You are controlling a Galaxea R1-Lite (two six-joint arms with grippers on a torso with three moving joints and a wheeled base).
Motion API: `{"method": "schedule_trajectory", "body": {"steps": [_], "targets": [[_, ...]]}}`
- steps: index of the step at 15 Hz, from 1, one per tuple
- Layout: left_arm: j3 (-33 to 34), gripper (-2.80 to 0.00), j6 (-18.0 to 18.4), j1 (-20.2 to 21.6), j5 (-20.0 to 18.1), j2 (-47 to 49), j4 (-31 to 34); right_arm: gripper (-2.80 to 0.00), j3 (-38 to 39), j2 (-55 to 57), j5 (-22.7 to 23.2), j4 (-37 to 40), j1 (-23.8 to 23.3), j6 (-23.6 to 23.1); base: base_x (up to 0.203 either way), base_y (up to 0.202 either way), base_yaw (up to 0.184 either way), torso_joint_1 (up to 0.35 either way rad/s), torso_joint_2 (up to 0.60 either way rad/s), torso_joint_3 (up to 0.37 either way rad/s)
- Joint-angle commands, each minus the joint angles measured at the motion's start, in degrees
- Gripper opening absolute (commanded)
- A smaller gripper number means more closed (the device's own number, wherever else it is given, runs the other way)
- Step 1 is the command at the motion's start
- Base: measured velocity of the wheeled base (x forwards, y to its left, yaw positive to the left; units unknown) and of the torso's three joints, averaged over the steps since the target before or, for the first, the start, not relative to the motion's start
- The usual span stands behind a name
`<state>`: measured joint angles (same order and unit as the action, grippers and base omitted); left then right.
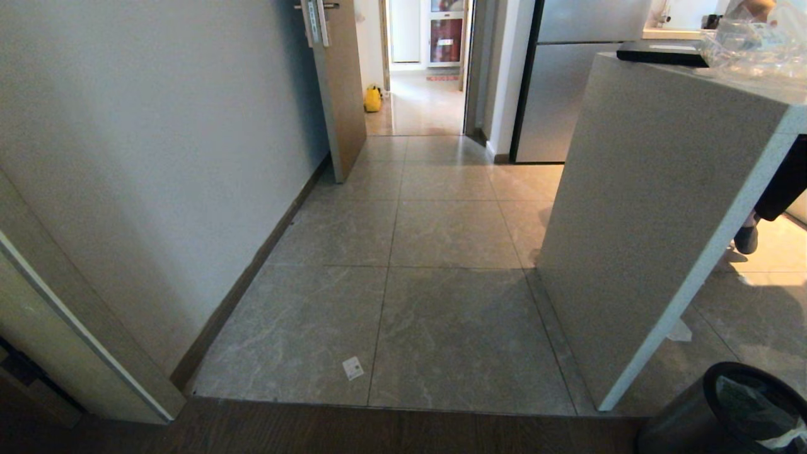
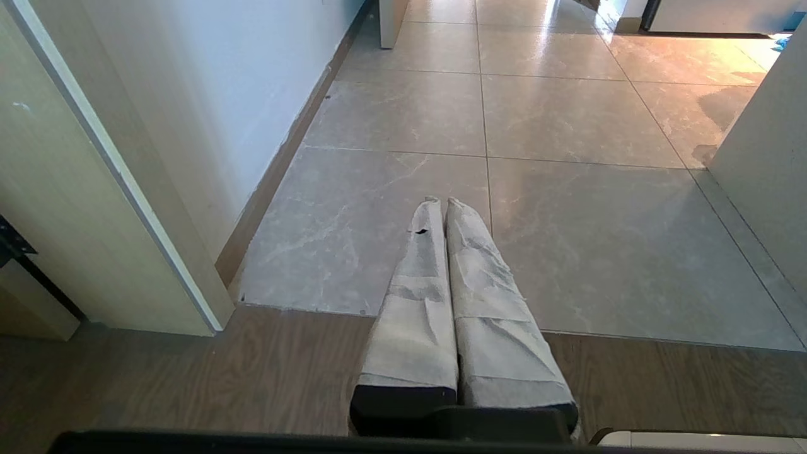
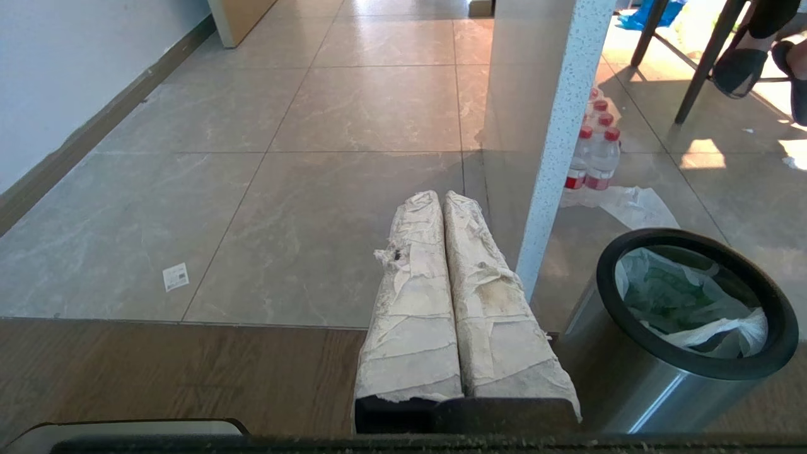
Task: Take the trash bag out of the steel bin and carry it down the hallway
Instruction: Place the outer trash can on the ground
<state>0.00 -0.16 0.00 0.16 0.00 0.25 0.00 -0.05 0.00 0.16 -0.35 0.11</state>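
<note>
Right gripper (image 3: 441, 197): nearest the right wrist camera, padded jaws pressed together, holding nothing, above the seam of wood floor and tile. Left gripper (image 2: 441, 202): likewise, jaws closed and empty, over the same seam nearer the wall. Neither arm shows in the head view. Bin (image 3: 678, 334): brushed steel, black rim, standing on the floor just beside the right gripper, at the foot of the counter's end panel (image 1: 649, 208); in the head view it is cut off at the lower right corner. Bag (image 3: 693, 309): white plastic, still inside the bin, crumpled, with green showing through; its handles cannot be picked out. Hallway (image 1: 435, 221): tiled, running ahead past an open door (image 1: 337, 88) toward a lit doorway. Step in hand, by judgement: start, bag not yet touched. Next move likely calls for the right jaws to open and swing over the bin mouth to pinch a fold of the bag. Water bottles (image 3: 596, 151): pack behind the panel, partly hidden. A person's two feet and lower legs: beyond the counter, the rest cut off.
</note>
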Motion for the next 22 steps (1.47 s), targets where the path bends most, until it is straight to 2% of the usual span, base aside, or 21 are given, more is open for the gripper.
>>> {"method": "schedule_trajectory", "body": {"steps": [1,9,22], "targets": [[0.0,-2.80,0.0,0.0,0.0,0.0,0.0,-2.80,0.0,0.0,0.0,0.0,0.0,0.1,0.000,0.000,0.000,0.000,0.00,0.000],[0.0,-2.80,-0.1,0.0,0.0,0.0,0.0,-2.80,0.0,0.0,0.0,0.0,0.0,0.0,0.000,0.000,0.000,0.001,0.00,-0.005],[0.0,-2.80,-0.1,0.0,0.0,0.0,0.0,-2.80,0.0,0.0,0.0,-0.1,0.0,0.0,0.000,0.000,0.000,0.002,0.00,-0.192]]}}
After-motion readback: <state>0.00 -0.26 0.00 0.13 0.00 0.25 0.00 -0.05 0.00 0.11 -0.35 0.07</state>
